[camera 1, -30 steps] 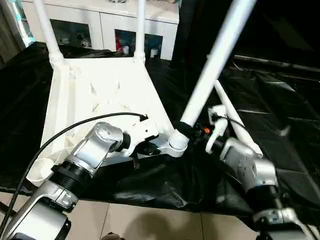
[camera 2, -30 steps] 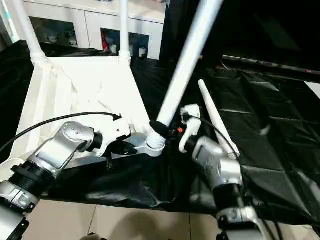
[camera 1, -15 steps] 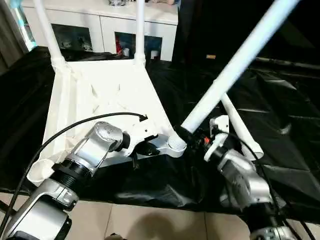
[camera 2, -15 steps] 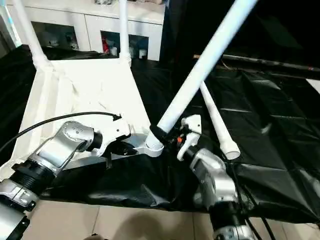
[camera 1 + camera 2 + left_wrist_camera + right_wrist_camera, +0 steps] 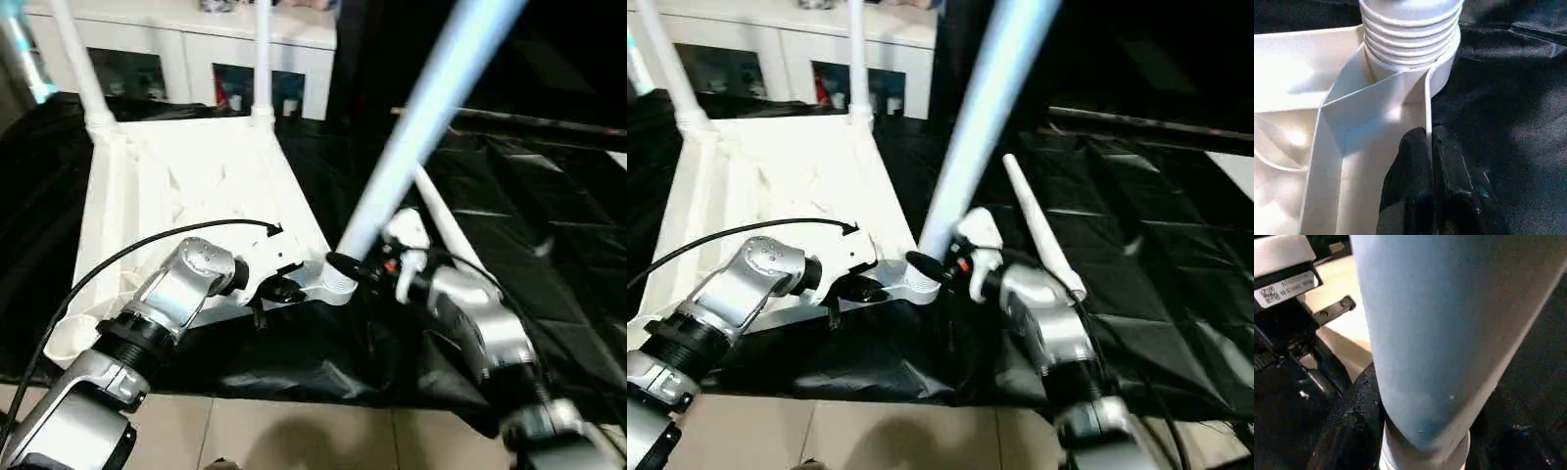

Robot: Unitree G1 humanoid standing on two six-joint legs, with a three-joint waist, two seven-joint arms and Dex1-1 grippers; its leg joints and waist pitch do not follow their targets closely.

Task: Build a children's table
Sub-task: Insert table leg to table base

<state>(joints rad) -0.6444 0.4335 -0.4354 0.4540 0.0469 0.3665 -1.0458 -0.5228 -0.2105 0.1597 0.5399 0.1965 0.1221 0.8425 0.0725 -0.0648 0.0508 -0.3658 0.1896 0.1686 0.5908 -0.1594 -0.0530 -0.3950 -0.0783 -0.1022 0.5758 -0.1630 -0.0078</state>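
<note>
1. Left wrist view: left tool (image 5: 1430, 147) pinches the tabletop (image 5: 186, 176) rim, steadying it upside down on the table (image 5: 549, 245).
2. Right tool (image 5: 367, 269) grips the third leg (image 5: 421, 127) at the near corner socket (image 5: 333, 284); next, I judge, straighten and seat it.

Hidden and cropped parts

I lose the held leg (image 5: 421, 127) past the head camera's top edge, and both standing legs (image 5: 263, 54) too. The right gripper (image 5: 1400, 431) hides the leg's foot, so I can't tell how it meets the corner socket (image 5: 1410, 44).

Room with white glass-door cabinet (image 5: 196, 59), black-draped work table (image 5: 549, 235)
</note>
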